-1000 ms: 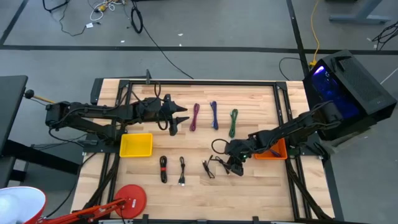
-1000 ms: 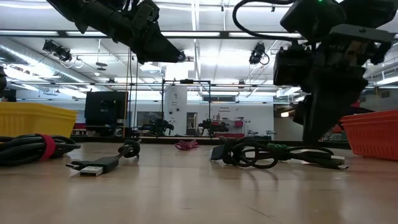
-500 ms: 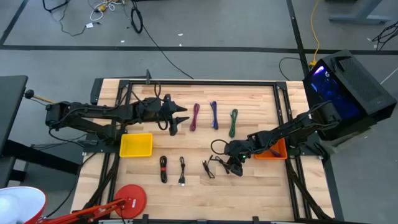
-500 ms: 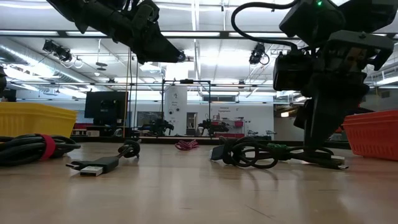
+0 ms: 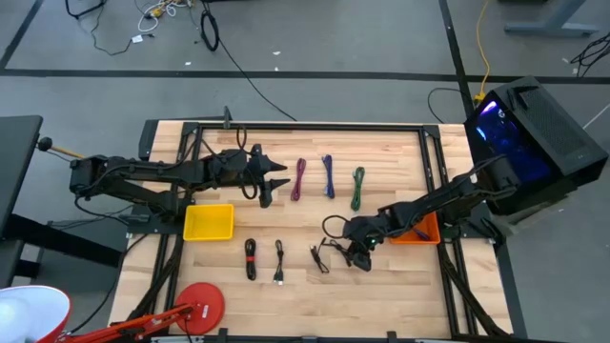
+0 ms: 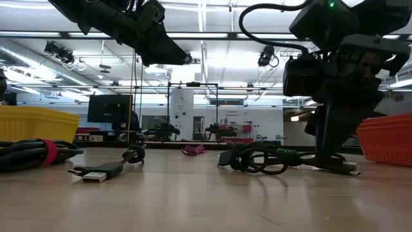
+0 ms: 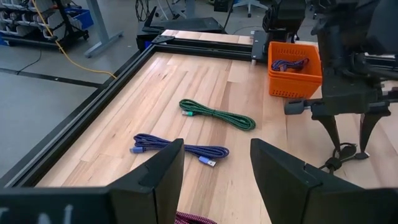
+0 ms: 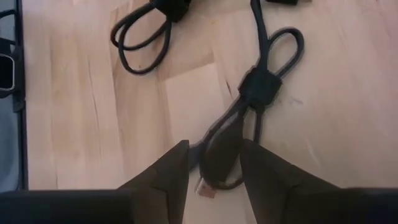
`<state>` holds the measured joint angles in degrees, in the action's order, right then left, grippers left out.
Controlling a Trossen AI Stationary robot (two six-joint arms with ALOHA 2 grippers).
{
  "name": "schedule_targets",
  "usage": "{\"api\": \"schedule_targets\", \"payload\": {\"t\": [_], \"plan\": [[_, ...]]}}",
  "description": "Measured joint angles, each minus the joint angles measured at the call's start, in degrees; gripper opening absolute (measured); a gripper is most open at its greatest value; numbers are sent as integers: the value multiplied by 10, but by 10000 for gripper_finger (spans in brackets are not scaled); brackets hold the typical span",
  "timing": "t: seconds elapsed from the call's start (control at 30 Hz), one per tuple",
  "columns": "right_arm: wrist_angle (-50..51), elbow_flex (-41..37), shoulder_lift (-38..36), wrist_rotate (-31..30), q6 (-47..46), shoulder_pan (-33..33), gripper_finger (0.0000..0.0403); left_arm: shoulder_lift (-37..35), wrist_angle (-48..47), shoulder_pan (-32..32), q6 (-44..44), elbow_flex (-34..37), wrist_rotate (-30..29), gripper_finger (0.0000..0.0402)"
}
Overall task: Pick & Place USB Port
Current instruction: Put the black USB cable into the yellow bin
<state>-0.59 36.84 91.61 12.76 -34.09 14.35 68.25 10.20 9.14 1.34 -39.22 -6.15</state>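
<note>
Right end effector (image 8: 212, 167) astride black cable (image 8: 249, 106), fingers apart

Left wrist view: cables and an orange bin on a wooden table.

Past the left gripper (image 7: 216, 171), whose fingers stand apart, lie a green cable (image 7: 217, 114) and a blue cable (image 7: 177, 147). The orange bin (image 7: 295, 68) holds a purple cable (image 7: 290, 63). The right gripper (image 7: 348, 134) points down at a black cable (image 7: 344, 158).

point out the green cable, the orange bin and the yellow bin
green cable (image 7: 217, 114), left wrist view, middle of the bundled cord
orange bin (image 7: 295, 78), left wrist view, its front wall
yellow bin (image 5: 209, 223), high view, its floor
</note>
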Motion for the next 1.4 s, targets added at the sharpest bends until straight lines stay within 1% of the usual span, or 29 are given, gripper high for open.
{"api": "schedule_targets", "payload": {"t": [0.1, 0.23, 0.3, 0.37, 0.47, 0.5, 0.67, 0.77, 0.97, 1.03, 1.1, 1.17, 1.23, 1.33, 1.4], "plan": [[-10, 0, 15, 3, 0, 0, 146, 0, 0, 0, 0, 0, 0, 190], [-12, 0, 18, -1, 3, 0, 145, 0, 0, 0, 0, 0, 0, 190], [-12, 0, 18, -4, 3, 0, 136, 0, -1, 0, 0, 0, 0, 190], [-8, 0, 18, -14, 18, 2, 110, 0, 0, 0, 0, 0, 0, 190], [-5, 2, 16, -13, 45, 3, 31, 0, 0, 0, 0, 0, 0, 190], [-7, 2, 16, -11, 51, 2, 18, 0, 0, 0, 0, 0, 0, 190], [-15, 1, 16, 10, 54, -7, 6, 0, 0, 0, 0, 0, 0, 190], [-1, 1, 5, 14, 71, -18, 3, 0, 0, 0, 1, 0, 0, 190], [92, -1, -49, 6, 119, -61, 1, 0, 0, 0, 10, 0, 0, 190], [123, -1, -76, -8, 135, -81, 1, 0, 0, 0, 10, 0, 0, 190], [131, -1, -108, -21, 157, -101, 1, 0, 0, 0, 10, 0, 0, 190], [122, -1, -145, -35, 181, -122, 1, 0, 2, 0, 10, 0, 0, 190], [84, -1, -181, -55, 204, -143, 0, 0, 6, 0, 10, 0, 0, 190], [-5, -1, -224, -73, 245, -165, 0, 0, 24, 0, 20, 0, 0, 190], [-74, 0, -235, -76, 271, -170, 0, 0, 46, 0, 29, 0, 0, 190]]}}
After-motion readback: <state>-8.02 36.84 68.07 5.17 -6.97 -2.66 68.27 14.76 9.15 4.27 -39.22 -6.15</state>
